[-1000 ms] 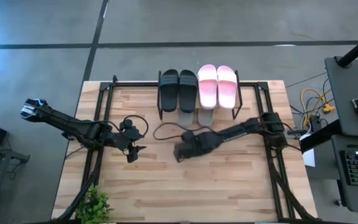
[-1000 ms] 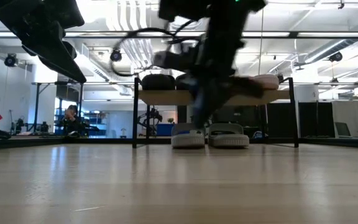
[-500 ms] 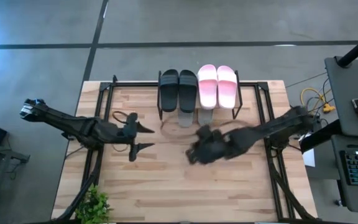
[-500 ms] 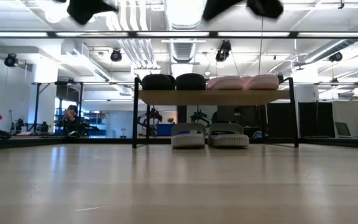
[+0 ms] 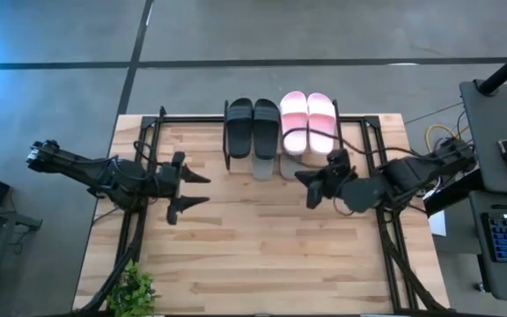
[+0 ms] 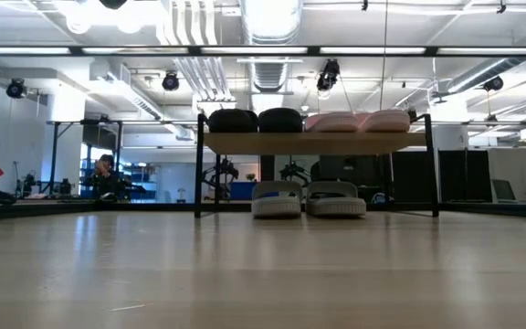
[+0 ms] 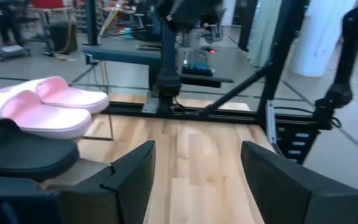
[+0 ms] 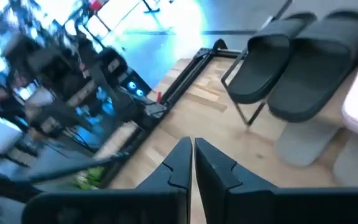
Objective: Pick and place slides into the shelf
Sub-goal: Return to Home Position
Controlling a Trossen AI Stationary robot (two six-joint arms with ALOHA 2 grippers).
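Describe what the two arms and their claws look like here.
The left arm and right arm are dark, slim and jointed, with thin black cables looping alongside. The left claw has two dark fingers tapering to points; the right claw has the same.

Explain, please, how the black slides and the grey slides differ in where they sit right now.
The black slides lie on the shelf's top board; the grey slides sit beneath it, on the table. From above, the black slides show whole, while only the grey slides' ends poke out from under the board. Both pairs lie side by side, soles down.
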